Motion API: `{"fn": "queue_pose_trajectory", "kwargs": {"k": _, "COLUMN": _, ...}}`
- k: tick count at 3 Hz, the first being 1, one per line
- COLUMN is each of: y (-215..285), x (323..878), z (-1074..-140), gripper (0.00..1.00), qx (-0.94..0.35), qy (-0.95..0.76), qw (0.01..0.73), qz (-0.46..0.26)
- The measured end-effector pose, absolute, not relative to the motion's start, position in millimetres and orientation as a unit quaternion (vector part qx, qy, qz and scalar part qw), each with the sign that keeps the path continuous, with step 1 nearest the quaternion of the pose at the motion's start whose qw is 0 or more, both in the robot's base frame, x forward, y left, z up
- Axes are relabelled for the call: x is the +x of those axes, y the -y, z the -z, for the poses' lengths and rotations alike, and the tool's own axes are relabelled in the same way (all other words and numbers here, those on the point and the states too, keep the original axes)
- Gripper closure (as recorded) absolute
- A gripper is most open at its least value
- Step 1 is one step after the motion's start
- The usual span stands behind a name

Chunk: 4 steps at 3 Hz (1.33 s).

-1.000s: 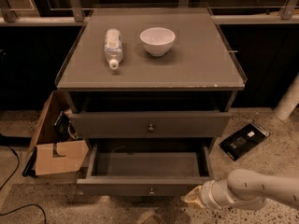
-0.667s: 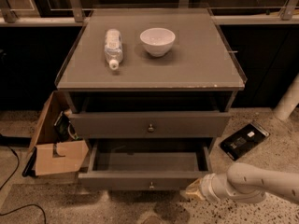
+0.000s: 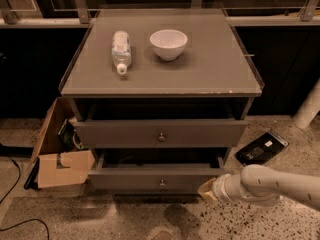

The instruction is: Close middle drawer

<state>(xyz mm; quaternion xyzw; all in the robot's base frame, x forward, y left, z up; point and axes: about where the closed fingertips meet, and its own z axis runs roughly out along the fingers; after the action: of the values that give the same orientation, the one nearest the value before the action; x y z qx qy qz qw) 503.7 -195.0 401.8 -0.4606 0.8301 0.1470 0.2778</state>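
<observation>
The middle drawer [image 3: 150, 180] is the lower of the two drawers that show. It has a low grey-brown front with a small round knob [image 3: 161, 184] and stands partly pulled out, its dark inside showing above the front panel. My gripper [image 3: 208, 189] comes in from the right on a white arm [image 3: 270, 185]. It is against the right end of this drawer's front panel. Above it, the drawer with the taller, wider front [image 3: 160, 133] also stands a little way out.
On the cabinet top [image 3: 210, 74] lie a plastic bottle [image 3: 120, 49] on its side and a white bowl [image 3: 168, 43]. An open cardboard box [image 3: 60, 159] stands on the floor at the left. A dark flat device [image 3: 261, 148] lies on the floor at the right.
The middle drawer has slid in toward the cabinet, and less of its inside shows. My gripper has moved toward the cabinet with its front panel.
</observation>
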Motion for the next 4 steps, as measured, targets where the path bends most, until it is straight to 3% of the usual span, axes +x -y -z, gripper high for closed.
{"fn": "queue_pose_trajectory", "kwargs": {"k": 1, "y": 206, "x": 551, "z": -411, "gripper": 1.0, "qx": -0.442, "qy": -0.838, "qw": 0.298, "qz": -0.116}}
{"fn": "queue_pose_trajectory", "kwargs": {"k": 4, "y": 209, "x": 587, "z": -418, "gripper": 1.0, "qx": -0.437, "qy": -0.842, "qw": 0.303, "qz": -0.094}}
